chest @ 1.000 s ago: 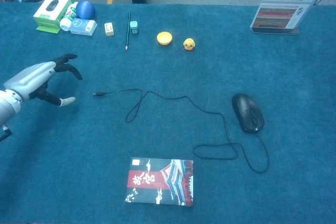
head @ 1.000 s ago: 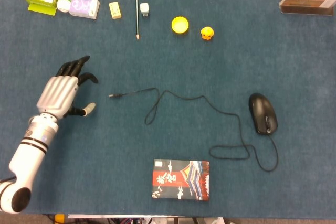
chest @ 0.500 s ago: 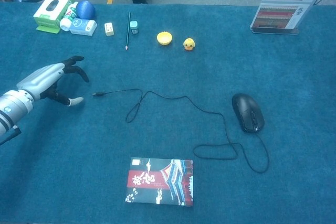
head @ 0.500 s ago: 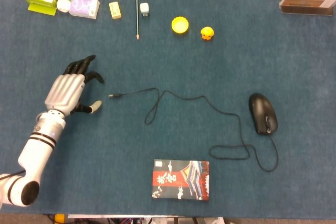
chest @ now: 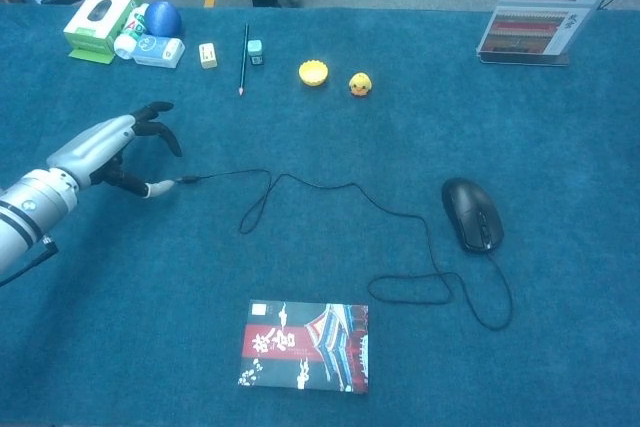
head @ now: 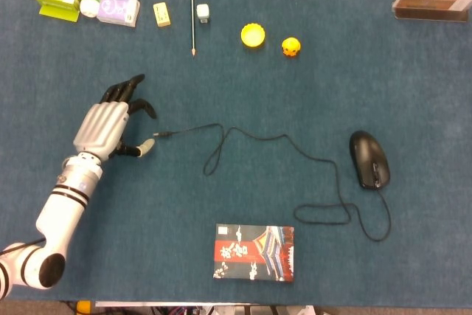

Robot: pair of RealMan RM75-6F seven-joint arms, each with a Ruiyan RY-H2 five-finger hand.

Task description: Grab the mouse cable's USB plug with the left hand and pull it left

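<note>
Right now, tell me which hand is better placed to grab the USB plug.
Left. The left hand is open beside the USB plug, its fingers spread and its thumb tip almost at the plug. The right hand shows in neither view.

- desk (head: 413,94) is covered in a deep teal-blue felt
- mouse (head: 369,159) is glossy black, cable (head: 280,140) black too
- left hand (head: 109,119) has a silver back with black fingers
- booklet (head: 254,252) at the near edge is red, dark blue and white
- little duck (head: 291,47) and cap (head: 253,35) both yellow
</note>
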